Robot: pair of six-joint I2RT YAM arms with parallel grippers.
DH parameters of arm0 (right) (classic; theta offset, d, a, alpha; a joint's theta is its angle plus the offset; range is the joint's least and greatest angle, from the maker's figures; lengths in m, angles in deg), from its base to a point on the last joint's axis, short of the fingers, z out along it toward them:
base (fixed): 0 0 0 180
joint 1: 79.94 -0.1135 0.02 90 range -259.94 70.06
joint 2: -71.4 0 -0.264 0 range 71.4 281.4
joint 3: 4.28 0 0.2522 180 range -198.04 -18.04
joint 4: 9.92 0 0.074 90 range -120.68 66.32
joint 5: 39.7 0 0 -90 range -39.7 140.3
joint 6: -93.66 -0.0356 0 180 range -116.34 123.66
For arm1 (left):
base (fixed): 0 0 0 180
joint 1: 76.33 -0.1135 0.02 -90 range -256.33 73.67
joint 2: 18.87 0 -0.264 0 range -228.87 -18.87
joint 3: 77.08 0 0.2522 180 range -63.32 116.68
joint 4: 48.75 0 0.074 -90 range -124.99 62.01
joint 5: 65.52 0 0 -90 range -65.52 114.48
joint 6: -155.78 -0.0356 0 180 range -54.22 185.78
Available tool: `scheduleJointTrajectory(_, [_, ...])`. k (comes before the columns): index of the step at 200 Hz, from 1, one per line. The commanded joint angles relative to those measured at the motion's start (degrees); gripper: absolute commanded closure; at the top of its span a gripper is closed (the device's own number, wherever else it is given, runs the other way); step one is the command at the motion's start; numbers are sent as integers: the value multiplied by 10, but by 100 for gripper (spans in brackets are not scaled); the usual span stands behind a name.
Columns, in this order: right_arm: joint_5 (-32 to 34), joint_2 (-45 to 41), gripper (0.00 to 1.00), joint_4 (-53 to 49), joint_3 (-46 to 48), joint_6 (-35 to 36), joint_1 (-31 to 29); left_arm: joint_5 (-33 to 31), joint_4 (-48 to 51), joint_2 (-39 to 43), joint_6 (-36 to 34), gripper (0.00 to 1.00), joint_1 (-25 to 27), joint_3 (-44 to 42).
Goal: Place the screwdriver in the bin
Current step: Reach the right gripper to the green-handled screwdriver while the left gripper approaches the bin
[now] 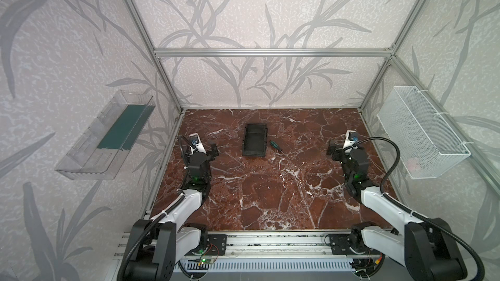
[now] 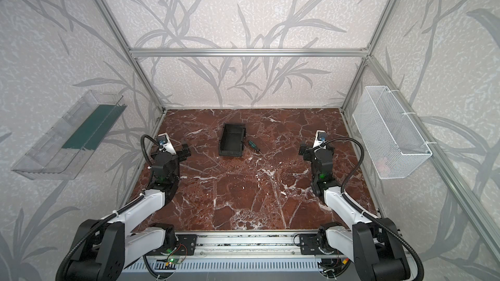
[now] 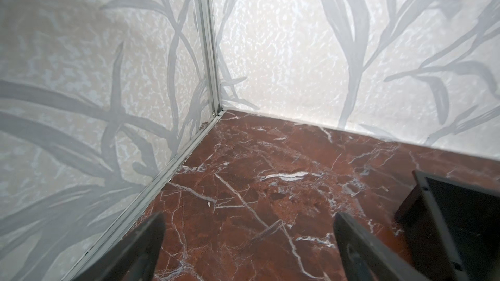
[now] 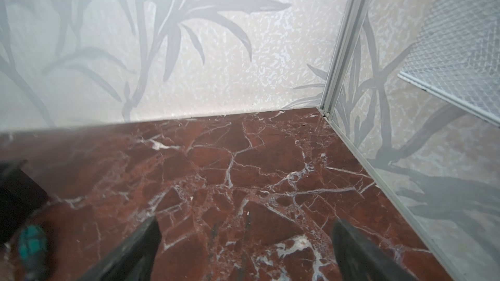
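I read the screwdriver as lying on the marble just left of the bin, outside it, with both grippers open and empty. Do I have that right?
Not quite: the screwdriver lies to the right of the bin, on the right arm's side, as both top views show. It is outside it on the marble, and the left gripper and right gripper are open and empty.

Screwdriver (image 4: 32,244) blurred, edge-cropped in right wrist view. Bin (image 3: 465,212) edge-cropped in left wrist view. Basket (image 1: 422,131) at 3 o'clock: contents unreadable.
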Motion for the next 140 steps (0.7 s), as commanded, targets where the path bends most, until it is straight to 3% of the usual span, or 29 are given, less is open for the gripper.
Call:
scheduleJointTrajectory(1, [-58,-25,1,-73,-15,-123,6,0,79,53,71,1,28,10])
scheduleJointTrajectory(19, [-138,-15,1,-103,-42,-110,4,29,127,61,109,1,68,44])
scheduleJointTrajectory(55, [-158,96,1,-292,-171,-94,-51,128,232,9,186,1,133,125])
scheduleJointTrajectory(90, [-139,241,1,-368,-284,-29,-158,239,329,-42,291,1,136,182])
scheduleJointTrajectory(114, [-172,336,0,-399,-361,-22,-184,250,395,-49,344,1,135,198])
scheduleJointTrajectory(125, [-200,379,5,-412,-397,-28,-187,257,427,-49,364,1,132,202])
scheduleJointTrajectory(140, [-234,424,13,-439,-450,-36,-190,336,456,-54,362,1,112,213])
